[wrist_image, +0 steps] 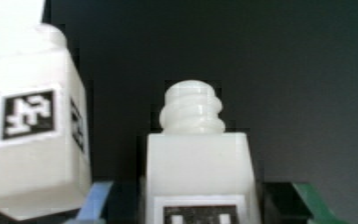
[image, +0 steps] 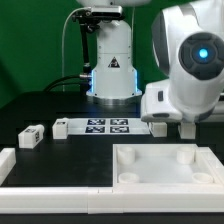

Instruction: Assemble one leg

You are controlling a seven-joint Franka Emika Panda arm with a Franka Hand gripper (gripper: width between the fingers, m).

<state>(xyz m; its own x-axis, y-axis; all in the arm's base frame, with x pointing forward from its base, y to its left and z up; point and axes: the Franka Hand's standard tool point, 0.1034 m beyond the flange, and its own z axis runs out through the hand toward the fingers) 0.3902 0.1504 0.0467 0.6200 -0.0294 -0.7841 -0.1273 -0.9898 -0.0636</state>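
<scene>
In the wrist view a leg (wrist_image: 197, 160), a small white block with a ribbed tip and a tag on its near face, sits between my gripper's (wrist_image: 201, 205) fingers. The blue-edged finger (wrist_image: 101, 200) and the green-edged finger (wrist_image: 311, 200) flank it, with dark pads against its sides. A second leg (wrist_image: 34, 110) with a tag stands close beside it. In the exterior view my gripper (image: 185, 128) is low at the table, at the right, with the held leg visible just under it. Another leg (image: 158, 127) lies just beside it.
The large white square panel (image: 135, 178) with raised rim lies in front of the gripper. The marker board (image: 105, 126) lies at the middle, with two more legs (image: 30, 137) (image: 60, 128) on the exterior view's left. A white barrier (image: 12, 165) runs along the front left.
</scene>
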